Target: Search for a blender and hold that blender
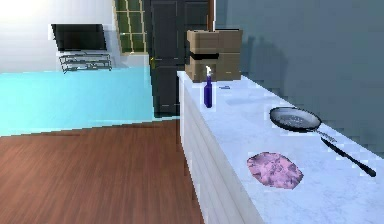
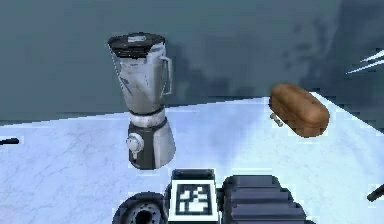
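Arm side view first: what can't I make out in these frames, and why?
Arm side view: the gripper, cut by the bottom edge, blender on the counter behind it; whether it holds anything cannot be told.
Arm side view: dark sliver, cut by the left edge.
Forward view: pinkish patch on the counter, too small to name.

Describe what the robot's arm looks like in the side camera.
At the arm side view's bottom edge: a dark, ribbed, blocky arm section, a white square marker with black marks, and left of it a dark round end effector body.
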Controlling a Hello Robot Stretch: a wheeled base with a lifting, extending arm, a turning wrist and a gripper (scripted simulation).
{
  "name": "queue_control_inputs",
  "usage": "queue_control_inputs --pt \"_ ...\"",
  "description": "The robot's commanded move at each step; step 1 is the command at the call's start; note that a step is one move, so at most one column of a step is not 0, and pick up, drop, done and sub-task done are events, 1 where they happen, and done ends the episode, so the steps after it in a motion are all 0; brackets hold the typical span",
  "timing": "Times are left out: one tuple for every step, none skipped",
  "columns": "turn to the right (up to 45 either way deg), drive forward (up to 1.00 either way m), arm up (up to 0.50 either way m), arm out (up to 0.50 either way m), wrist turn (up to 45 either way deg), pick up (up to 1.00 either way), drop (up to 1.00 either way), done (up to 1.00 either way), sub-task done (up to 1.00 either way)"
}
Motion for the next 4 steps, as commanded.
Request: queue_control_inputs --pt "0.0 0.00 0.00 0.20 0.0 0.00 0.00 0.00 0.00" --pt "0.0 0.00 0.00 0.00 45.0 0.00 0.00 0.00 0.00" --pt "0.0 0.00 0.00 0.00 45.0 0.00 0.00 0.00 0.00" --pt "0.0 0.00 0.00 0.00 45.0 0.00 0.00 0.00 0.00"
